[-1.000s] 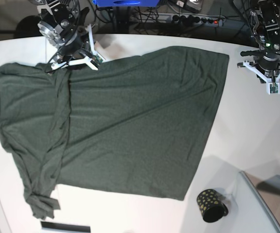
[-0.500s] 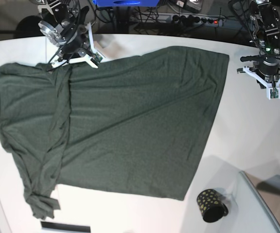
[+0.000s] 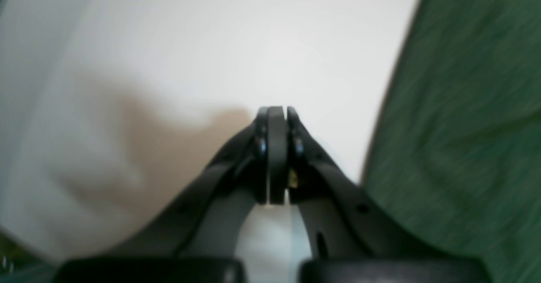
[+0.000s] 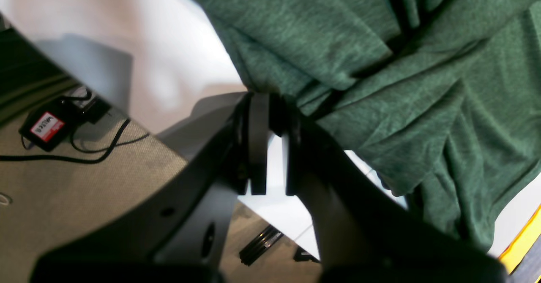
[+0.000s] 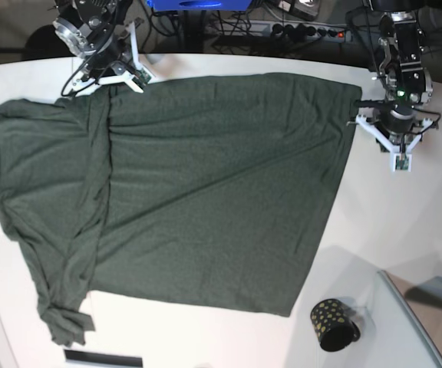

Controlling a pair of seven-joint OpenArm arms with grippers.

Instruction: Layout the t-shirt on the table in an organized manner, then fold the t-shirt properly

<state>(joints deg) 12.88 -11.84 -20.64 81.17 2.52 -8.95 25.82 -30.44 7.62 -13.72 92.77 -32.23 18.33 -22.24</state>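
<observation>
Shirt: I see the large dark green thin-fabric t-shirt [image 5: 198,192] spread over the white bench [image 5: 390,230], its left part bunched in folds.
Right claw: my right claw [image 4: 270,105] pinches the shirt's far edge at the bench rim.
Left claw: my left claw [image 3: 277,118] is pressed together, holding nothing, just beside the shirt's far corner.
Cup: I see a small black cup with gold dots [image 5: 334,323] near the front corner, apart from the shirt.

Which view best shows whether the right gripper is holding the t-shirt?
The right wrist view: the right gripper pinches the t-shirt edge. The base view shows it small at the shirt's far edge; the left wrist view shows only bench, fabric and the left gripper.
</observation>
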